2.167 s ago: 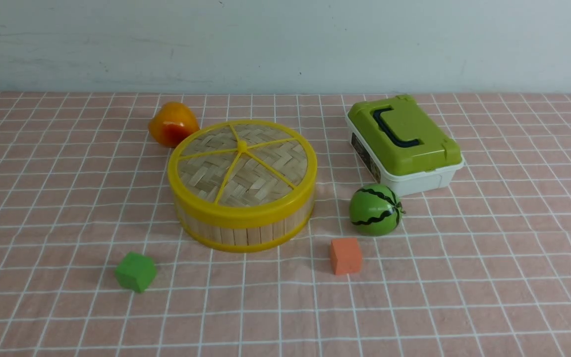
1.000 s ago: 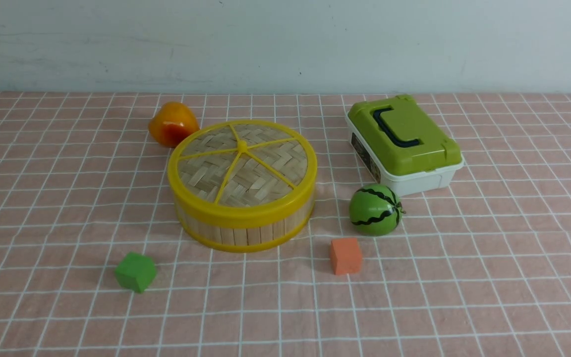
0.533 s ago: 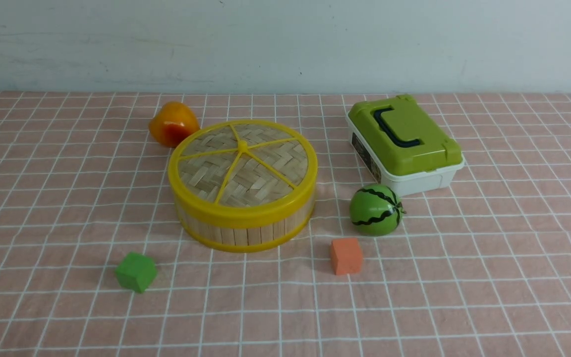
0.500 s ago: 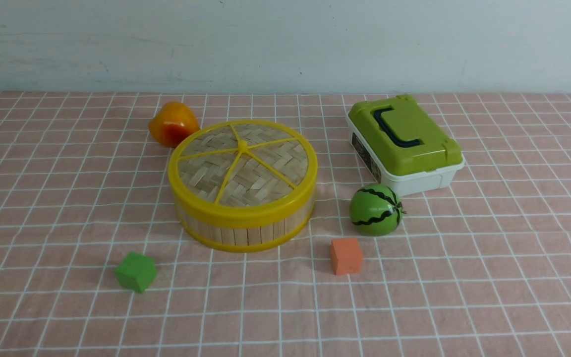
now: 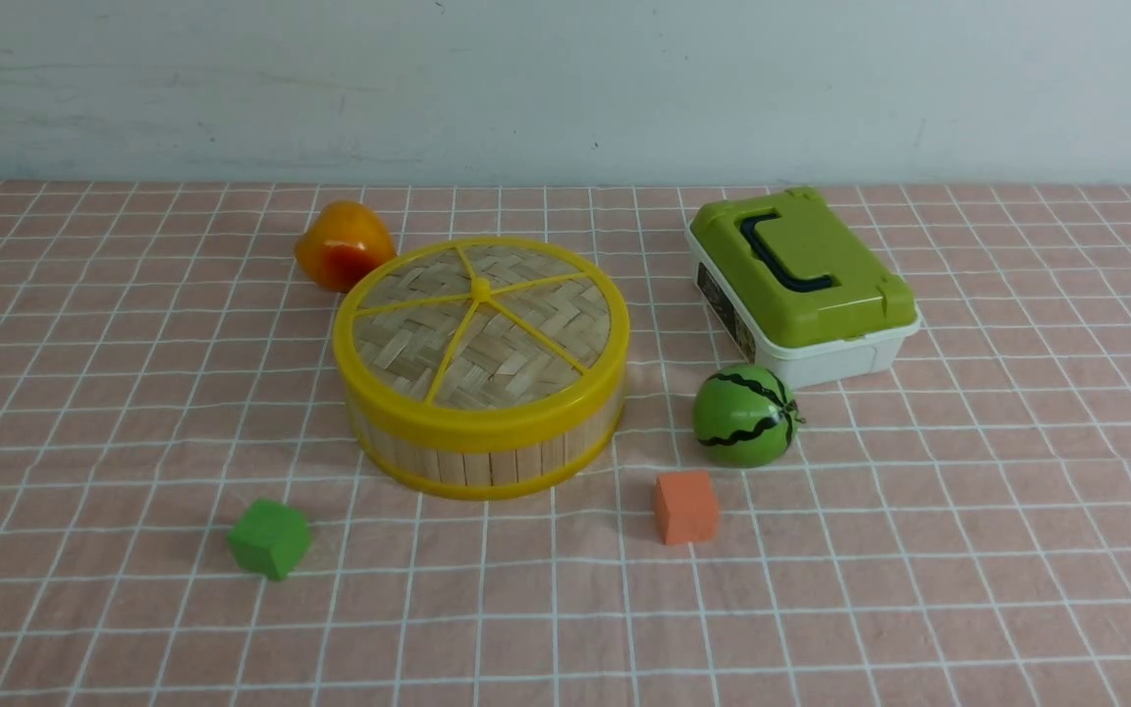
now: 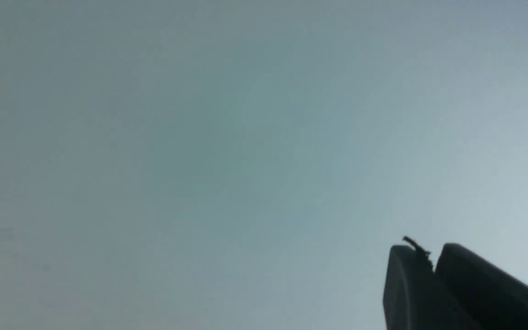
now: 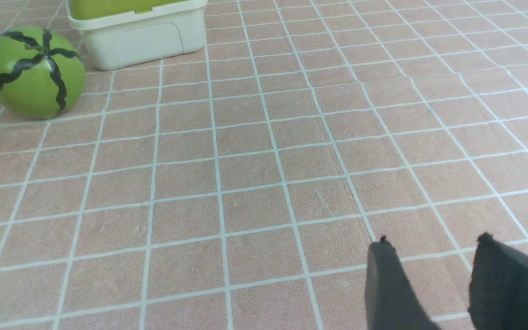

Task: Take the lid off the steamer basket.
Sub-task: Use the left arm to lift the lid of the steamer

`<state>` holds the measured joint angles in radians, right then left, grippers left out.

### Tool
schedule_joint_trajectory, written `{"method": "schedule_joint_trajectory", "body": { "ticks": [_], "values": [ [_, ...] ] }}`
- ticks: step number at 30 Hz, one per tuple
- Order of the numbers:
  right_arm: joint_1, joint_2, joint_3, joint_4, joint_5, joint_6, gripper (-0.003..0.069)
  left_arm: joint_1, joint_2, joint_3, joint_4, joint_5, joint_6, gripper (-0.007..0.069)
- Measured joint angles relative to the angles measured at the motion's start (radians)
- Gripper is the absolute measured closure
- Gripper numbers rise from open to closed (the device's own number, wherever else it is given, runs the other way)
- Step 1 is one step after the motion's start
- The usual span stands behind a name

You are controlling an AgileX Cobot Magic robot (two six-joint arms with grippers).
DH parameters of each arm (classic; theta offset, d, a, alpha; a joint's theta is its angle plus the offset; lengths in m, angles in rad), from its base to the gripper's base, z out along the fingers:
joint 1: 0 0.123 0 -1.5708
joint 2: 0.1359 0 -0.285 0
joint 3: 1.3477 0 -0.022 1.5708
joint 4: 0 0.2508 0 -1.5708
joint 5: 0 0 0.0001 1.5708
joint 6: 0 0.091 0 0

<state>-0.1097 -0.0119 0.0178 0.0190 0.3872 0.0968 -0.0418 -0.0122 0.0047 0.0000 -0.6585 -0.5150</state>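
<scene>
At ten o'clock, one lid covers one steamer basket. I count two cubes, green and orange. My right gripper stands parted; whether my left's is, I can't tell.

Watermelon; box; peach; cubes

Lid atop steamer basket, apparently left of box.
</scene>
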Motion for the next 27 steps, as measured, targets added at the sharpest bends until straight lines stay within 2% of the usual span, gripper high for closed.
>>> {"method": "schedule_joint_trajectory", "body": {
  "ticks": [4, 5, 9, 13, 16, 18, 19, 21, 22, 23, 24, 27],
  "values": [
    [0.0, 0.0, 0.0, 0.0, 0.0, 0.0, 0.0418, 0.0, 0.005, -0.144, 0.0, 0.099, -0.048, 0.0578],
    [0.0, 0.0, 0.0, 0.0, 0.0, 0.0, 0.0418, 0.0, 0.046, -0.261, 0.011, 0.256, -0.043, 0.0611],
    [0.0, 0.0, 0.0, 0.0, 0.0, 0.0, 0.0418, 0.0, 0.194, -0.456, 0.017, 0.496, 0.038, 0.0637],
    [0.0, 0.0, 0.0, 0.0, 0.0, 0.0, 0.0418, 0.0, 0.404, -0.518, 0.017, 0.532, 0.106, 0.0637],
    [0.0, 0.0, 0.0, 0.0, 0.0, 0.0, 0.0418, 0.0, 0.573, -0.547, 0.017, 0.585, 0.07, 0.0637],
    [0.0, 0.0, 0.0, 0.0, 0.0, 0.0, 0.0418, 0.0, 0.724, -0.624, 0.017, 0.728, 0.011, 0.0637],
    [0.0, 0.0, 0.0, 0.0, 0.0, 0.0, 0.0417, 0.0, 0.737, -0.632, 0.017, 0.743, 0.004, 0.0637],
    [0.0, 0.0, 0.0, 0.0, 0.0, 0.0, 0.0417, 0.0, 0.865, -0.732, 0.017, 0.915, -0.006, 0.0637],
    [0.0, 0.0, 0.0, 0.0, 0.0, 0.0, 0.0416, 0.0, 0.955, -0.8, 0.009, 1.041, 0.0, 0.0637],
    [0.0, 0.0, 0.0, 0.0, 0.0, 0.0, 0.0416, 0.0, 0.967, -0.824, 0.008, 1.059, 0.004, 0.0637],
    [0.0, 0.0, 0.0, 0.0, 0.0, 0.0, 0.0417, 0.0, 1.064, -0.919, -0.018, 1.187, 0.032, 0.0637],
    [0.0, 0.0, 0.0, 0.0, 0.0, 0.0, 0.0417, 0.001, 1.186, -1.04, -0.088, 1.324, 0.123, 0.0637]
  ]
}}
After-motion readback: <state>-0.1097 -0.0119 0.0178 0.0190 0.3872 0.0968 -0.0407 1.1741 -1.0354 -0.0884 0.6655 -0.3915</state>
